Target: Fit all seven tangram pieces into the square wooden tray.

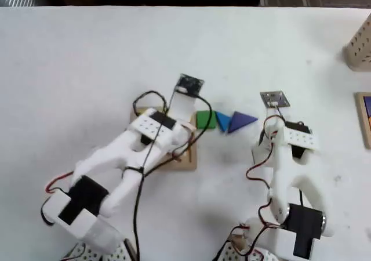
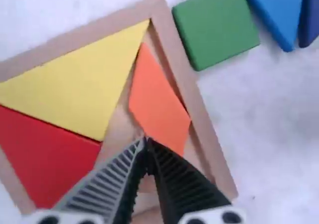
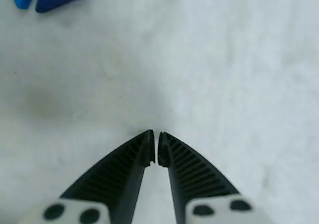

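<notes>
White counter [image 1: 87, 52] carries the whole scene, with a pale pegged block [image 1: 359, 49] at its far edge.

The left pincer [image 2: 146, 144] is closed tip to tip and holds nothing. It sits over the square wooden tray [image 2: 199, 114], its tips at the inner long edge of the orange parallelogram [image 2: 157, 109]; whether they touch that piece cannot be told. The right pincer [image 3: 155, 147] is closed to a hairline slit, grips nothing, and hangs over bare counter, well apart from the tray.

Three pieces lie inside the tray. The orange parallelogram's long axis runs along the rim wall nearest the green square [image 2: 214, 25], and its far sharp corner points at a tray corner. The large yellow triangle [image 2: 79, 84] has its long side along the adjoining rim wall and its square corner pointing into the tray. The large red triangle [image 2: 45, 159] meets it edge to edge.

On the counter outside, the green square lies just beside the tray. The light blue triangle [image 1: 222, 122] comes next, then the dark blue triangle [image 1: 240, 120], whose tip points towards the right arm.
</notes>
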